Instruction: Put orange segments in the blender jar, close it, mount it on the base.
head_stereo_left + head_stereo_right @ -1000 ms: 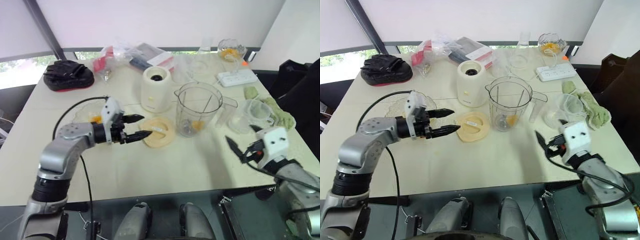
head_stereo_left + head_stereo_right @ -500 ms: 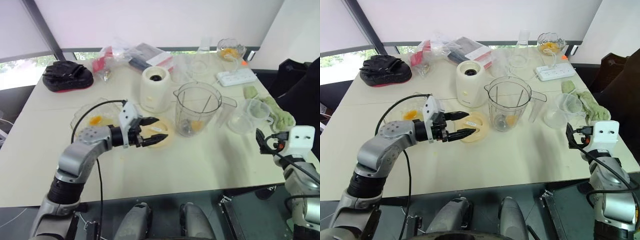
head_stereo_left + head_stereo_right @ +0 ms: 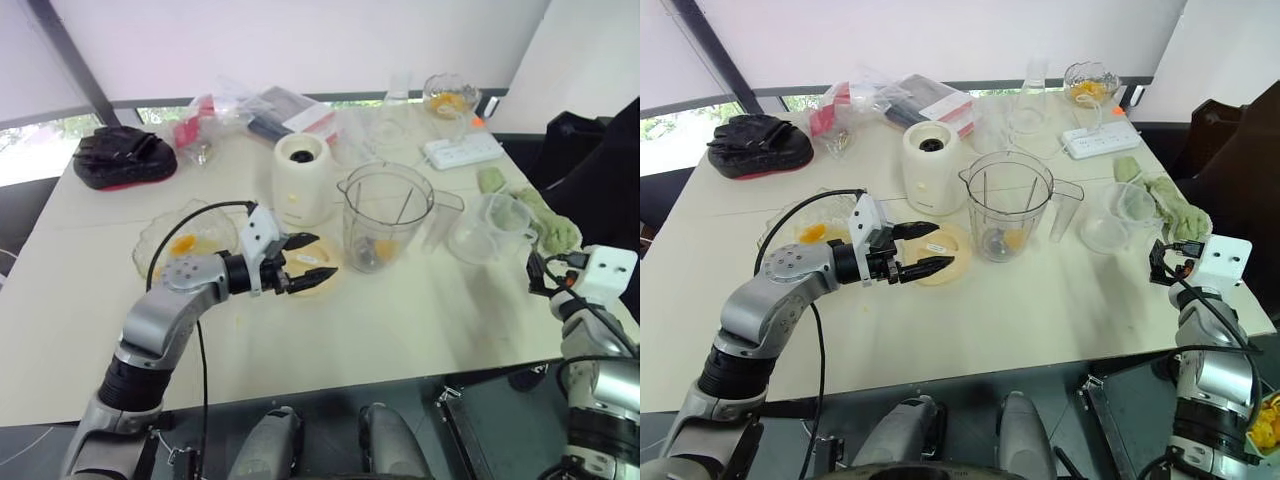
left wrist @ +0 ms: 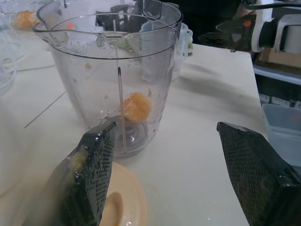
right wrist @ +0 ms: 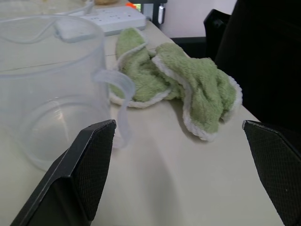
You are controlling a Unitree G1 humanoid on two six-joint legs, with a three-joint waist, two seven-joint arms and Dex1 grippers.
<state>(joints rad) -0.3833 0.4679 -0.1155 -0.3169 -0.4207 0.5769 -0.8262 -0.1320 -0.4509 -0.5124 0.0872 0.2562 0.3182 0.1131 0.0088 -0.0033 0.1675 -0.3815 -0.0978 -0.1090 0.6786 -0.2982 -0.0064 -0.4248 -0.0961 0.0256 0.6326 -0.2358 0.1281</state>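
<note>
The clear blender jar (image 3: 386,214) stands open-topped at the table's middle, with one orange segment (image 4: 137,107) at its bottom. Its cream lid (image 3: 322,266) lies flat just left of it. The cream blender base (image 3: 301,179) stands behind the lid. My left gripper (image 3: 321,257) is open just over the lid, fingers pointing at the jar, holding nothing. A glass plate (image 3: 160,243) with orange segments (image 3: 182,243) lies left of that arm. My right gripper (image 3: 543,273) is open and holds nothing, raised near the table's right edge, facing a clear measuring cup (image 5: 47,89).
A green towel (image 3: 538,214) and a white power strip (image 3: 460,150) lie at the right. A glass bowl of orange pieces (image 3: 447,97) stands far right at the back. A black bag (image 3: 122,158) and plastic packets (image 3: 250,108) sit along the back left.
My left gripper moved right from beside the plate to over the lid, staying open. My right gripper drew back toward the table's right edge and sank a little. The camera also shifted.
</note>
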